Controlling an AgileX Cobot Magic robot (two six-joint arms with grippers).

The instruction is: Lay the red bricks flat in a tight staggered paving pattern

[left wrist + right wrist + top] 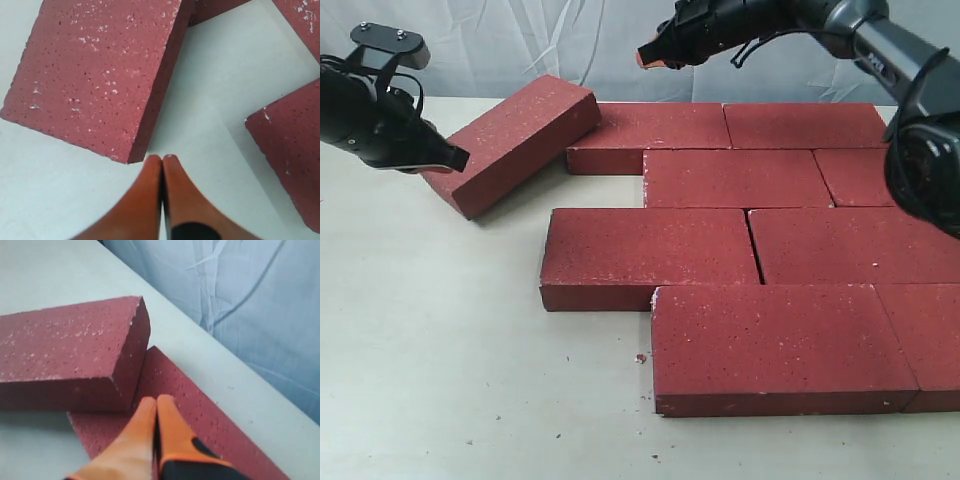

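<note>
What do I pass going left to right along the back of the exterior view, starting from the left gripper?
The left gripper → angled brick, one end lying over the next brick → left back-row brick → right back-row brick.

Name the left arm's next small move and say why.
Probably move the shut left gripper off to the left, away from the skewed brick. The brick sits askew with one end seemingly propped up, not flat.
</note>
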